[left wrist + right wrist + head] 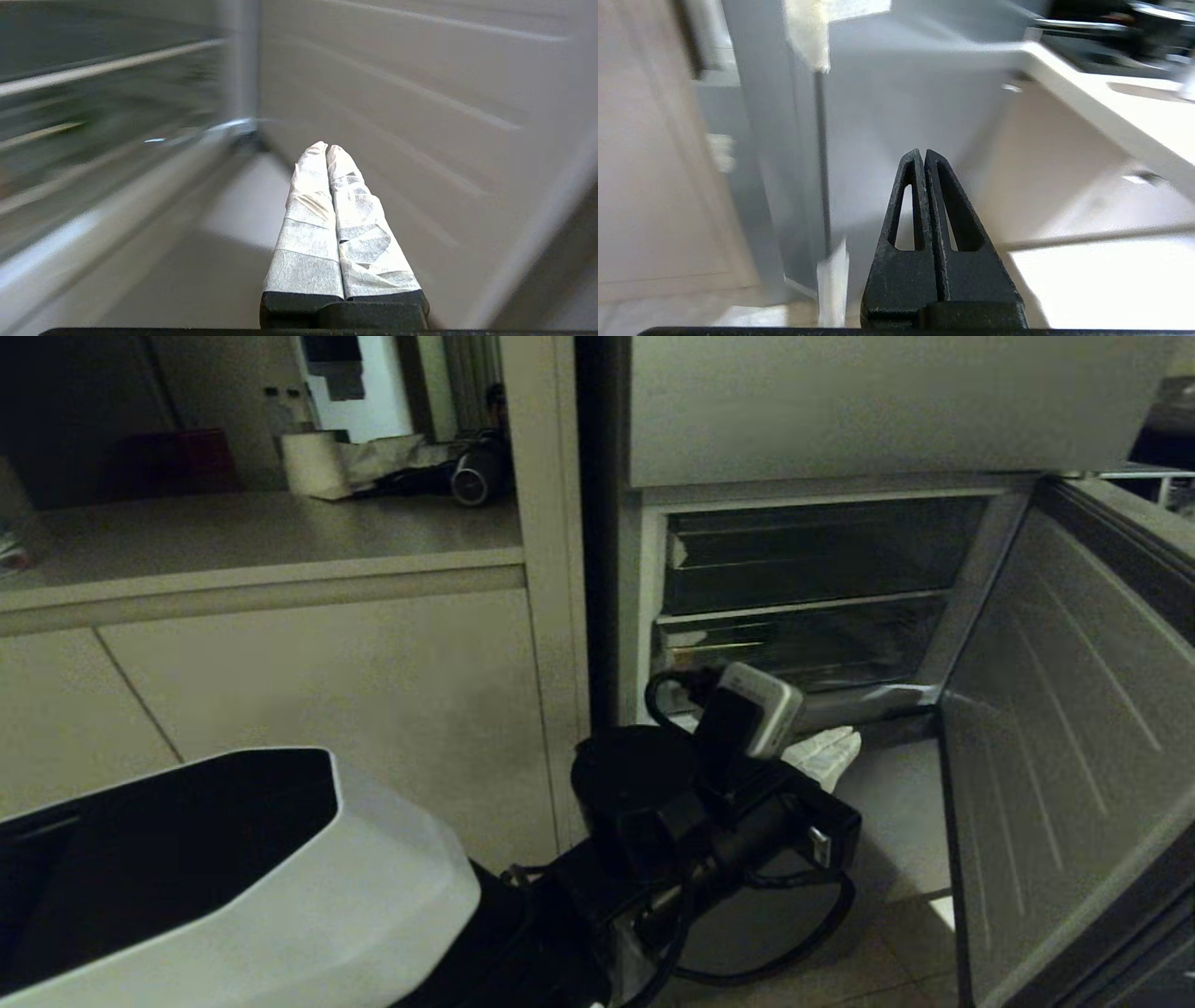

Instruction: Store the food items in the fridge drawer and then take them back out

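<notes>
A dim kitchen is framing the open fridge [822, 588], door [1064, 747] swung right. The left gripper [327, 148] is hovering low, near the drawer [794, 649], jaws closed on nothing; the right gripper [923, 153] is also closed. Any food in the lower drawer cannot be made out (drawer probably light, slippery; hook its front lip).

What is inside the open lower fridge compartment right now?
Two clear drawers are stacked in the fridge compartment, both pushed in. Reflections blur their fronts, so any food inside cannot be made out. The left claw, shut, sits low in front, hiding the bottom left corner.
</notes>
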